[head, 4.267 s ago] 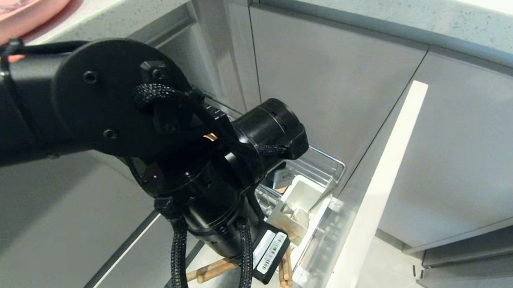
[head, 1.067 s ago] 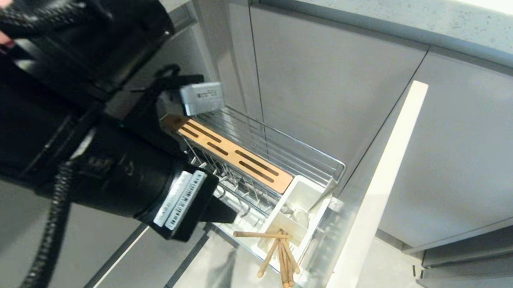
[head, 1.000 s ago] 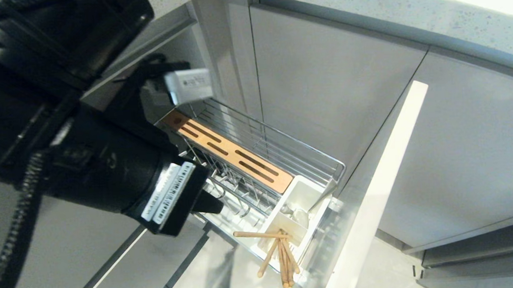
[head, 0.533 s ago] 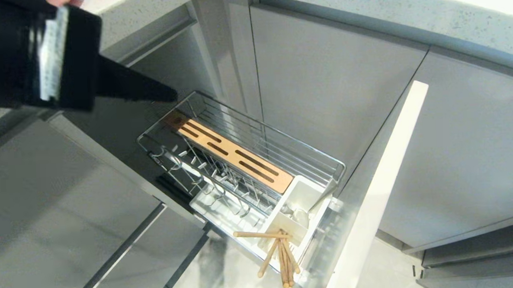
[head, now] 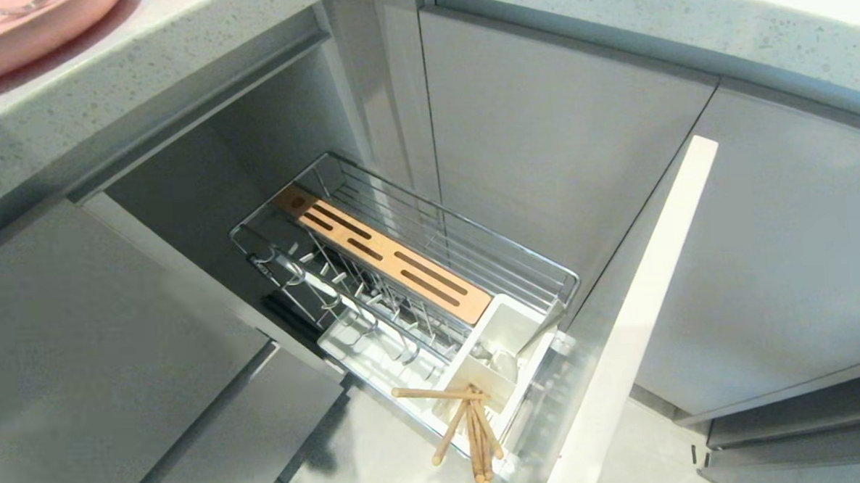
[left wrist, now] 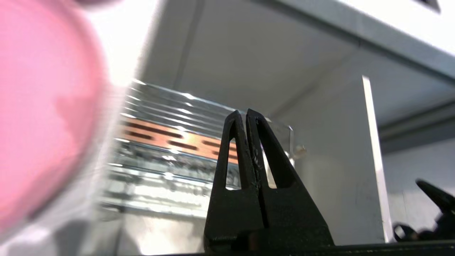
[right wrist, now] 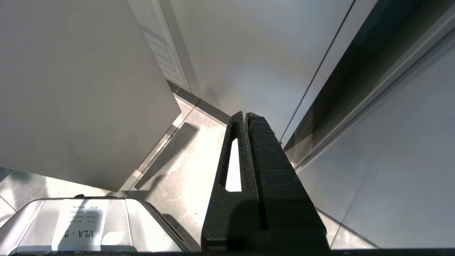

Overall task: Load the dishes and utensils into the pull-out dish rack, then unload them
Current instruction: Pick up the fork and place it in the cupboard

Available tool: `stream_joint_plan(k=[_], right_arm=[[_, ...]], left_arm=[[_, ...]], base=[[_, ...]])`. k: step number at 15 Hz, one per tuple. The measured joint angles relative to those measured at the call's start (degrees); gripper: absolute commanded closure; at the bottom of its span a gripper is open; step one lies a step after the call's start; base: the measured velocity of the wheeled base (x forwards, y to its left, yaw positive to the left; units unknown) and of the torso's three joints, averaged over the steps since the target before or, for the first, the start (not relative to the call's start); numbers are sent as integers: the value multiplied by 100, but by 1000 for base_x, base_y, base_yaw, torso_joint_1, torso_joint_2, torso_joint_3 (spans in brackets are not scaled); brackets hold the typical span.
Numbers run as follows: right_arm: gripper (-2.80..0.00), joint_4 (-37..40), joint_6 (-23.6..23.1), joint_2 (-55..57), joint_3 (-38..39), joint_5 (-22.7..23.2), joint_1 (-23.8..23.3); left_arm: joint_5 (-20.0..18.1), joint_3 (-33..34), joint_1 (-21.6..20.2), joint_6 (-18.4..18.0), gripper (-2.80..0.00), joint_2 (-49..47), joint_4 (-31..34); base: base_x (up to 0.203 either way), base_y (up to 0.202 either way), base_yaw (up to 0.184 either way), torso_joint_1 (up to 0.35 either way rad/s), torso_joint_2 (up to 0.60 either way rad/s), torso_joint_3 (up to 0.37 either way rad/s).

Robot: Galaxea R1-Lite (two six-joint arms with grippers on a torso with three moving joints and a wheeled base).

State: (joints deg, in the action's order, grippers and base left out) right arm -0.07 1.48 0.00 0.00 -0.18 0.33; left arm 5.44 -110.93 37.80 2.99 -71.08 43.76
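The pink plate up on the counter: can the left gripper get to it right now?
Probably yes. The left gripper, shut and empty, is close beside the pink plate, with nothing between them. It would have to open first.

Probably a kitchen: countertop (head: 681,13), cabinets (head: 563,141), dish rack (head: 432,285).

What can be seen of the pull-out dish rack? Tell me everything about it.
The pull-out dish rack is a narrow chrome wire basket, drawn out of the grey cabinet. A slotted light-wood strip runs along one side; beside it stand rows of upright wire prongs over a white tray, with no dishes in them. At the front end sits a white plastic utensil box with wooden chopsticks leaning out of it. A pale front panel closes the end.
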Motion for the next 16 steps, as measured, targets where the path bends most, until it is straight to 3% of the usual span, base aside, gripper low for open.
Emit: stream_joint_plan(k=[3, 8, 11, 16], right_arm=[[0, 0, 1, 0, 0, 0, 2], [0, 0, 1, 0, 0, 0, 0], [0, 0, 1, 0, 0, 0, 0], [0, 0, 1, 0, 0, 0, 0]], left_arm=[[-543, 13, -1233, -232, 0, 432, -48], [-1332, 32, -3680, -567, 0, 957, 106], [-2019, 33, -5027, -908, 0, 1075, 162], [-2626, 21, -6694, -1495, 0, 1036, 202]], base=[[0, 0, 0, 0, 0, 0], [0, 0, 0, 0, 0, 0], [0, 0, 0, 0, 0, 0], [0, 0, 0, 0, 0, 0]])
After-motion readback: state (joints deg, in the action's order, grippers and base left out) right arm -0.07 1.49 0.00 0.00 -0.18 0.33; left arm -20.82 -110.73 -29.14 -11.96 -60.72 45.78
